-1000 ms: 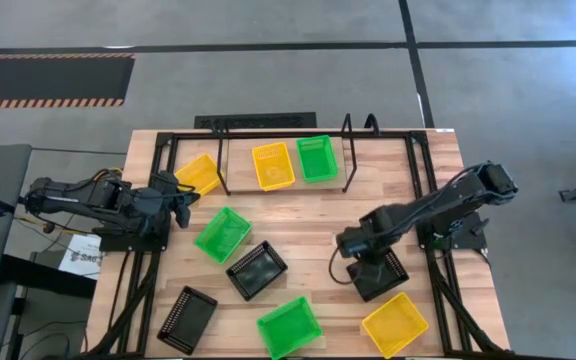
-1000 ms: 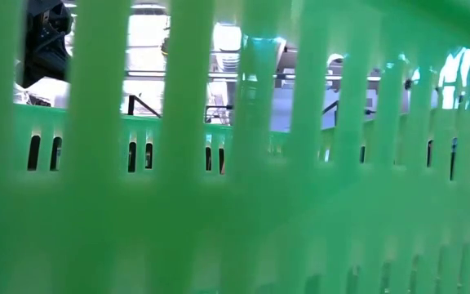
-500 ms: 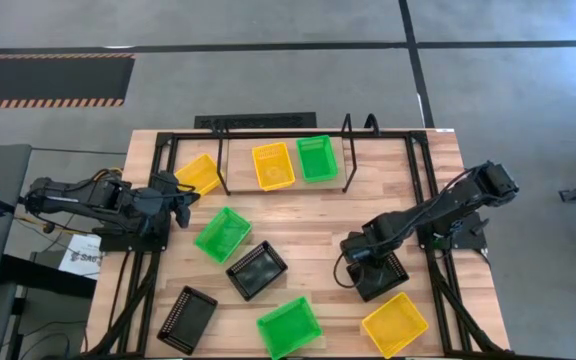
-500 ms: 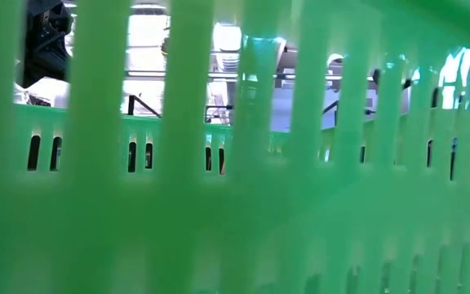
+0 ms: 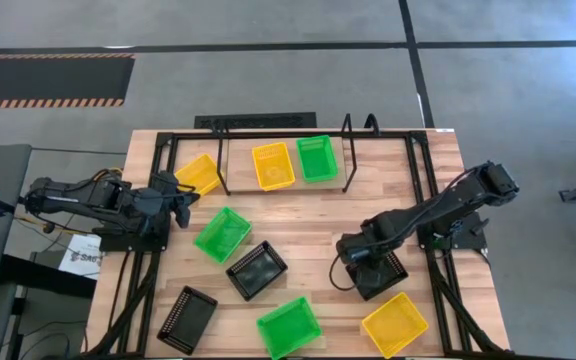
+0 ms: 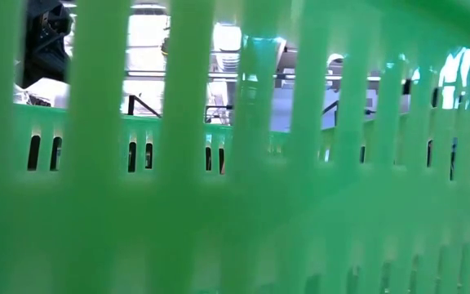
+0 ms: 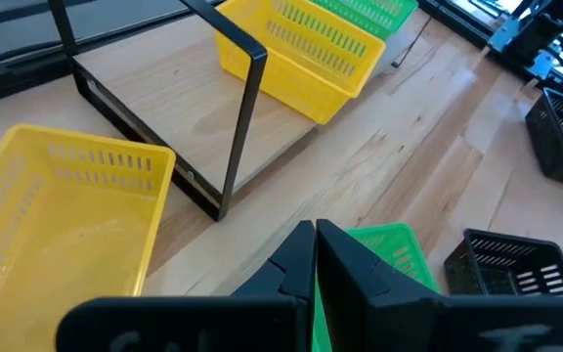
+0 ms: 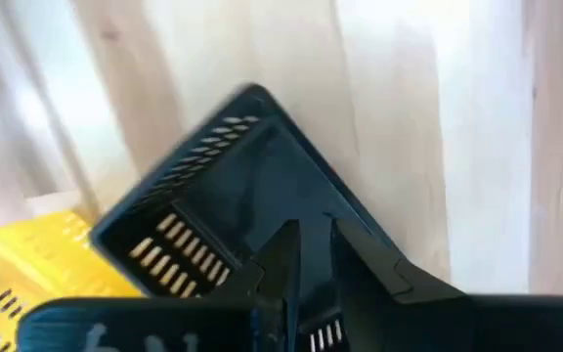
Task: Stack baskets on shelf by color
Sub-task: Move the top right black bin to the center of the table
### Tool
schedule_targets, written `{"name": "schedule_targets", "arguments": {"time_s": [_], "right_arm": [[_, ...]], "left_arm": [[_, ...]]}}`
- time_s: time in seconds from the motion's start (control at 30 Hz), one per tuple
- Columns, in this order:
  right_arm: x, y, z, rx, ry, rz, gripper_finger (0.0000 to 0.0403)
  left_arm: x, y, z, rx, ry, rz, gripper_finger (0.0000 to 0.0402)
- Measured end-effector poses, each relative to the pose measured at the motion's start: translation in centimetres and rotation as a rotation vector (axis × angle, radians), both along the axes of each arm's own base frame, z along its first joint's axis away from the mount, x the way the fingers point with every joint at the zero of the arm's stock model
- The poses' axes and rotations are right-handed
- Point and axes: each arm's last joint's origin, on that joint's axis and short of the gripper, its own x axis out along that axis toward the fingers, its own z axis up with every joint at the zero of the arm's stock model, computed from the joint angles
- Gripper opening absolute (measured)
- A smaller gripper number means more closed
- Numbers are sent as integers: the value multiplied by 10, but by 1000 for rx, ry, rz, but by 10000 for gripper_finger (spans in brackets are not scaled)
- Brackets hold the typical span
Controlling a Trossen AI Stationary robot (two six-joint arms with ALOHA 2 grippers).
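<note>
On the shelf (image 5: pixel 243 178) at the far side stand a yellow basket (image 5: pixel 273 165) and a green basket (image 5: pixel 317 158). My right gripper (image 5: pixel 353 252) points down at the far left edge of a black basket (image 5: pixel 383 278) near the table's right side, with only a narrow gap between its fingers (image 8: pixel 314 230). My left gripper (image 7: pixel 315 230) is shut and holds nothing. It hangs at the table's left edge (image 5: pixel 181 190), next to a green basket (image 7: pixel 391 249) and a loose yellow basket (image 5: pixel 198 173). My right gripper comes from above, pointing down, over the black basket's inside near its far left edge (image 8: pixel 311 210). Both fingertips are over the inside of the basket, with no wall between them. In the high view the basket still appears to rest on the table.
Loose on the board lie a green basket (image 5: pixel 222 234), two black baskets (image 5: pixel 256 270) (image 5: pixel 187 318), another green basket (image 5: pixel 289 327) and a yellow basket (image 5: pixel 395 323) beside the right gripper. The wall of a green basket (image 6: pixel 235 163) fills the low view.
My right gripper has tipped and rolled a little at the black basket's far left edge, shifting slightly toward the table's near edge. The black basket stays where it was.
</note>
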Motion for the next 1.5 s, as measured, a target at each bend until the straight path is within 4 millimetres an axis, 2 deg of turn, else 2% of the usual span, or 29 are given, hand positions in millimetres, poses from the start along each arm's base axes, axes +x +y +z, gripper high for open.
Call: {"name": "schedule_targets", "arguments": {"time_s": [0.27, 0.53, 0.7, 0.83, 0.97, 1.3, 1.5], "right_arm": [[-1, 6, -4, -99, -12, 184, 82], [6, 6, -28, -161, 93, 247, 82], [11, 9, -46, -177, 155, 283, 82], [13, 10, -53, -169, 190, 278, 82], [15, 11, -47, -159, 170, 275, 82], [19, 13, -11, -133, 92, 232, 82], [20, 13, -5, -126, 93, 158, 85]], "left_arm": [[-1, 0, -2, 7, 20, 4, 0], [0, 0, -14, -13, 53, 19, 0], [1, 0, -14, -22, 42, 24, 0], [1, 0, -13, -21, 36, 22, 0], [1, 0, -13, -18, 37, 21, 0], [1, 0, -13, -17, 38, 21, 0], [1, 0, -13, -17, 38, 21, 0]]}}
